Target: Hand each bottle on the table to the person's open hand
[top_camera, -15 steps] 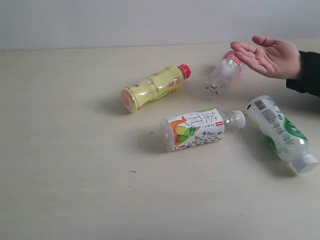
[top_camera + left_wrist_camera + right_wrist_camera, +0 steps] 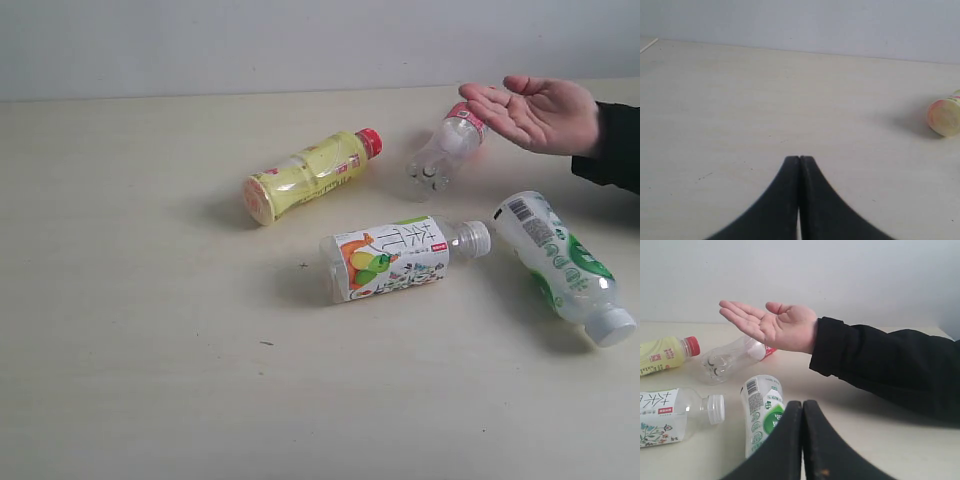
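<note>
Left half of the table (image 2: 150, 380) and the lower strip in the exterior view are bare, so there's wide room there. The four bottles lie flat centre-right.

- **Open lane:** between yellow bottle (image 2: 310, 175) and fruit-label bottle (image 2: 395, 258).
- **Tight spot:** fruit-label bottle's cap sits just beside the green-label bottle (image 2: 560, 265).
- **Crowded:** the hand (image 2: 535, 112) hangs close by the cap end of the clear bottle (image 2: 445, 148).

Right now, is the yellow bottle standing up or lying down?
Lying down. The yellow bottle rests on its side on the table, round base toward the camera, red cap pointing away.
</note>
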